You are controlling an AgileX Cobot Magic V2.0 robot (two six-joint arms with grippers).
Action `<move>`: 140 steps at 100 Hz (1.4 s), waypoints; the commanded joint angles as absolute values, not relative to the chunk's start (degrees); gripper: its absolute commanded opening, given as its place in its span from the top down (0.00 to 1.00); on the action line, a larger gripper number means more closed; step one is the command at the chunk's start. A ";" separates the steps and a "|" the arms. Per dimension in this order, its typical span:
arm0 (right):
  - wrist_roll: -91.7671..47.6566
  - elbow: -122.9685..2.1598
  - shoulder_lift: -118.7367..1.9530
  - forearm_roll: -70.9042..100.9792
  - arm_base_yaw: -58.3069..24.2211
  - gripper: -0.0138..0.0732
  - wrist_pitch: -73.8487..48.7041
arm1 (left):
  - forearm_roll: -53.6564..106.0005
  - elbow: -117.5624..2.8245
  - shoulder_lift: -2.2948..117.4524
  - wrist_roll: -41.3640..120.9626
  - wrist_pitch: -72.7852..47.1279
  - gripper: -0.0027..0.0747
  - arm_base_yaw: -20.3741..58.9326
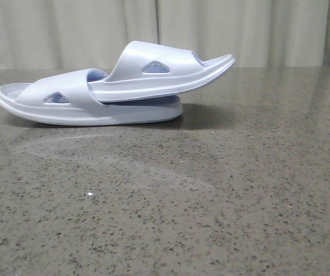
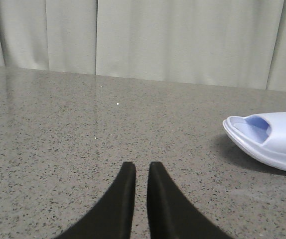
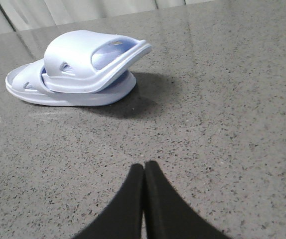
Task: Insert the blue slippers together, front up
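Slippers [image 1: 113, 92] on table [image 1: 211, 201], far side, one tucked under other's strap (looks done). Left gripper [image 2: 142, 169] nearly closed, right gripper [image 3: 144, 169] closed, both holding nothing, away from pair.

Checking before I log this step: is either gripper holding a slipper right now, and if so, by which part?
Nothing is held. The left gripper and right gripper are both empty above the table, clear of the nested blue slippers.
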State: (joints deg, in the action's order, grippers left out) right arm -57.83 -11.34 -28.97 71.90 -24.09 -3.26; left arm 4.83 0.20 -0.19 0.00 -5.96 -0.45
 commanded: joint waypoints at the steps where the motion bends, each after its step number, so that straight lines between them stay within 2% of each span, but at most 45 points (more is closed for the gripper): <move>1: -58.40 -12.83 -29.00 72.13 -24.14 0.93 -1.91 | 4.79 0.70 -1.90 0.00 -1.43 0.95 -0.54; 33: -58.40 -12.70 -29.00 72.18 -24.14 0.93 -1.91 | 4.79 0.70 -1.90 0.00 -1.43 0.95 -0.54; 46: -57.99 -12.60 -28.46 68.69 -24.14 0.93 4.62 | 4.79 0.70 -1.90 0.00 -1.43 0.95 -0.54; 53: -52.23 -12.34 -27.81 58.40 -24.04 0.93 7.87 | 4.79 0.70 -1.90 0.00 -1.43 0.95 -0.54; 67: -27.52 -9.69 -25.10 26.02 -20.35 0.93 12.25 | 4.79 0.70 -1.90 0.00 -1.43 0.95 -0.54; 77: -17.86 -6.73 -20.99 15.43 -15.35 0.93 9.79 | 4.79 0.70 -1.90 0.00 -1.43 0.95 -0.54; 92: -14.76 -1.98 -12.42 9.74 -8.01 0.93 8.07 | 4.79 0.70 -1.90 0.00 -1.43 0.95 -0.54; 106: -12.75 2.04 -3.34 7.42 -4.70 0.93 2.90 | 4.79 0.70 -1.90 0.00 -1.43 0.95 -0.54; 116: -12.75 1.78 2.06 6.89 -3.28 0.93 -7.19 | 4.79 0.70 -1.90 0.00 -1.43 0.95 -0.54; 140: -12.75 1.88 1.53 6.31 -1.89 0.93 -6.38 | 4.79 0.70 -1.90 0.00 -1.43 0.95 -0.54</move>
State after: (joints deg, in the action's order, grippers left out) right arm -12.96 0.61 0.55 7.02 -2.38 -11.48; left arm 4.83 0.20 -0.19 0.00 -5.85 -0.45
